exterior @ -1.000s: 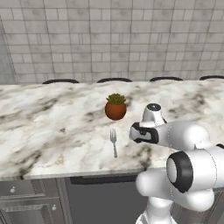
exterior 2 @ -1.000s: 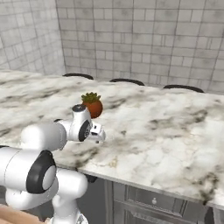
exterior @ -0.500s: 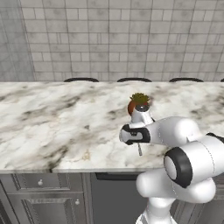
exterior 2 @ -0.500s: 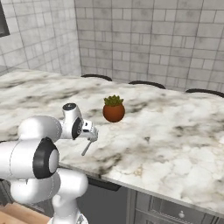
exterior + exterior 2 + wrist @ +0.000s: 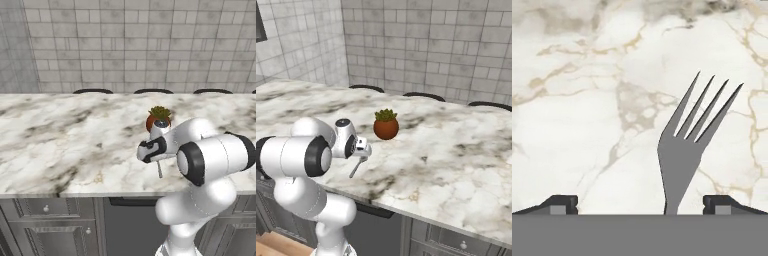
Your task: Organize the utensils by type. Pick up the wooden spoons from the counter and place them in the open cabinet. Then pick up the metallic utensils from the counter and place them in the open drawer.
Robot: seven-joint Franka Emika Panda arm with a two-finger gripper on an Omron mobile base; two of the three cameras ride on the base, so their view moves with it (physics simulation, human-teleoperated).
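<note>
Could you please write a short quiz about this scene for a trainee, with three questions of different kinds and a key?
1. True or false: the gripper is shut on the fork.
2. Multiple choice: what stands on the counter just beyond the fork?
A. a mug
B. a potted plant
C. a bowl
3. Fill in: in the hand view the fork lies flat on the ____, its tines pointing away from the fingertips.

Key
1. False: the jaws stand wide apart, one on each side of the fork.
2. B
3. counter
</note>
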